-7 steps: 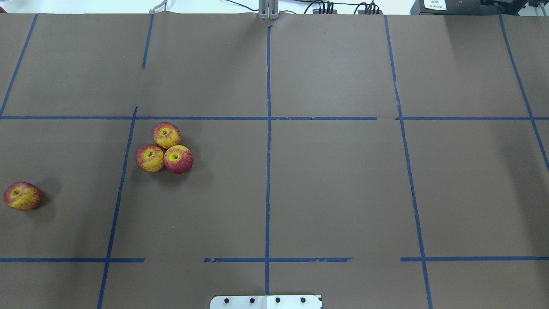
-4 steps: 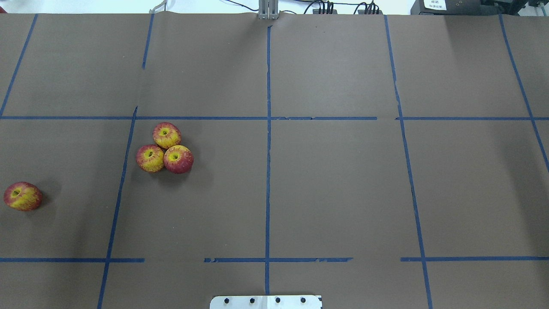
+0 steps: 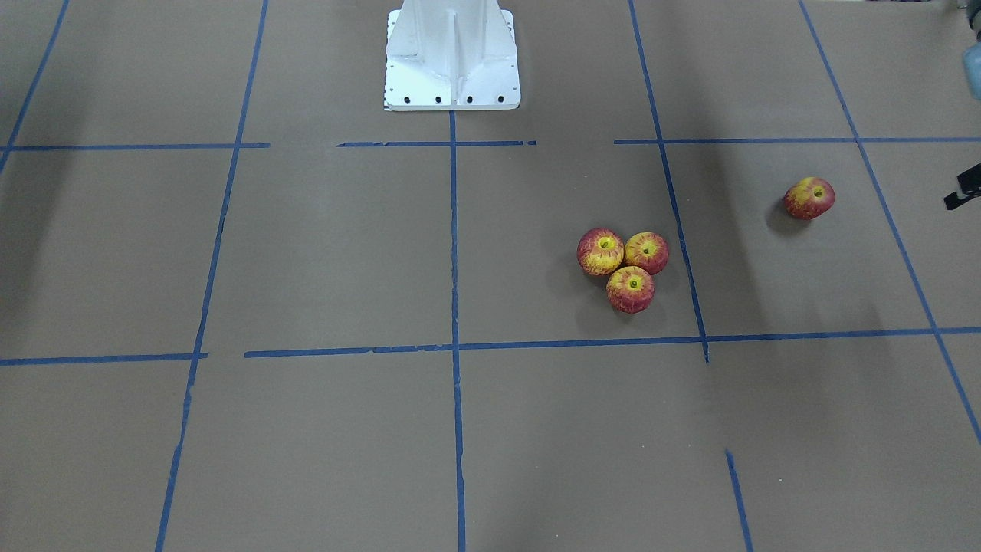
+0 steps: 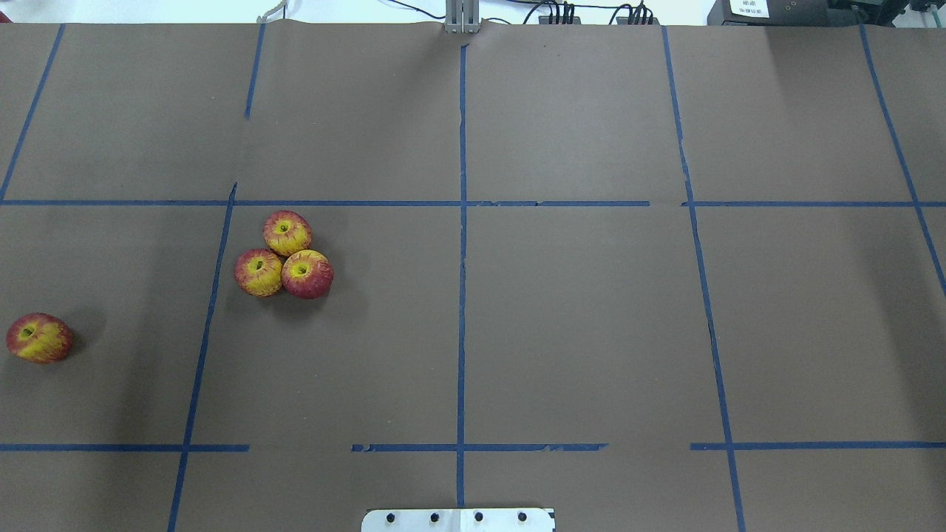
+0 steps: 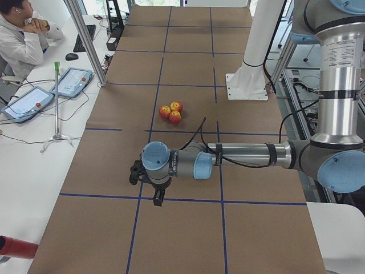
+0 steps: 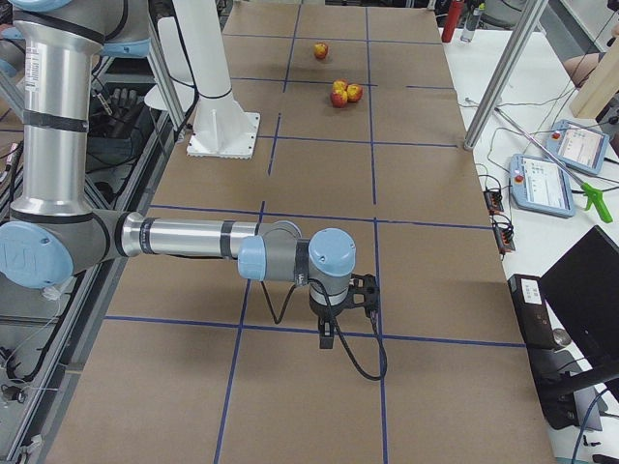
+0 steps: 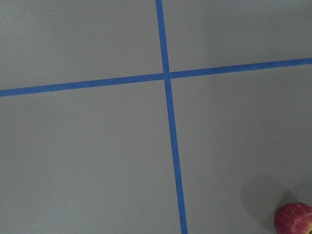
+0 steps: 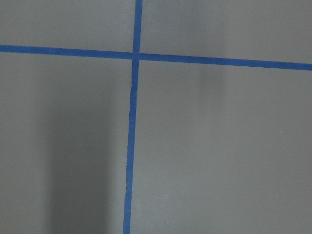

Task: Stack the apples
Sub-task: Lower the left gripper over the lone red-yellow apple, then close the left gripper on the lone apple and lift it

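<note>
Three red and yellow apples [image 4: 287, 233] [image 4: 259, 272] [image 4: 307, 274] sit touching in a cluster on the brown table, left of centre. They also show in the front view [image 3: 630, 289]. A fourth apple [image 4: 39, 338] lies alone at the left edge, tilted on its side, and its rim shows in the left wrist view [image 7: 294, 219]. My left gripper [image 5: 155, 191] hangs over the table's left end, apart from the apples. My right gripper [image 6: 331, 333] hangs over the right end. I cannot tell whether either is open or shut.
The brown paper [image 4: 576, 318] carries a grid of blue tape lines [image 4: 462, 222]. The white robot base [image 3: 452, 54] stands at the near middle edge. An operator [image 5: 23, 34] sits at a side desk with tablets [image 5: 71, 83].
</note>
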You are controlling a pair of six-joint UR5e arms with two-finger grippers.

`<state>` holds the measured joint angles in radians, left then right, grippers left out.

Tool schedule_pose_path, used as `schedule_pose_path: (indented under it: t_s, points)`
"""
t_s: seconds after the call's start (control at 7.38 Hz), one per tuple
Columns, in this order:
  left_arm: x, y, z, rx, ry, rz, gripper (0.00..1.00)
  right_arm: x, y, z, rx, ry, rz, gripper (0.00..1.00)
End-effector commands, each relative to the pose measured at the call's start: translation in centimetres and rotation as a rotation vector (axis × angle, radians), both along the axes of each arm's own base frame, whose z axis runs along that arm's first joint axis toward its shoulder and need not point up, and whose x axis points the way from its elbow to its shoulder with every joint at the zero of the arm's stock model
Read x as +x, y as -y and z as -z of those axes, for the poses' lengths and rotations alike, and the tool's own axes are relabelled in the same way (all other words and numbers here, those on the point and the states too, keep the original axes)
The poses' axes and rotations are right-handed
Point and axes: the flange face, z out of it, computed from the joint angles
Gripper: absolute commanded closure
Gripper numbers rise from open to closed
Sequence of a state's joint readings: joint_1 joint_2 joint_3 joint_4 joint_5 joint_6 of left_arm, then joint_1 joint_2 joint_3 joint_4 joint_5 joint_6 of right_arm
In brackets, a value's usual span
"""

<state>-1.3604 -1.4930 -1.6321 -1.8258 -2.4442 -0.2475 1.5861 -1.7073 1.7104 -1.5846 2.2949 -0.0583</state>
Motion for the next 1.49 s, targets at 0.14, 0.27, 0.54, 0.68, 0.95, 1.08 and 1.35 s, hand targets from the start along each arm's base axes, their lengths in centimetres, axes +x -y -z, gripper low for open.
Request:
schedule_pose_path:
  t_s: [0.14,0.27,0.54,0.68,0.95,1.08,1.35]
  points:
    - [11.1,-4.3,3.0,-0.057,0.02,-0.009,0.0,0.0,0.0,0.0,0.0,0.0,0.0,0.0]
    - [12.3,-4.8,3.6,-0.1,0.003,0.039,0.0,0.0,0.0,0.0,0.0,0.0,0.0,0.0]
    - [16.1,-6.4,3.2,-0.106,0.058,0.042,0.0,0.0,0.0,0.0,0.0,0.0,0.0,0.0]
    - [15.5,-7.7,2.5,-0.116,0.074,0.04,0.0,0.0,0.0,0.0,0.0,0.0,0.0,0.0]
    - [14.9,-8.4,2.3,-0.104,0.094,0.046,0.0,0.0,0.0,0.0,0.0,0.0,0.0,0.0]
    - [15.2,-8.6,2.3,-0.105,0.093,0.038,0.0,0.0,0.0,0.0,0.0,0.0,0.0,0.0]
    - [15.9,-8.9,1.4,-0.095,0.088,0.022,0.0,0.0,0.0,0.0,0.0,0.0,0.0,0.0]
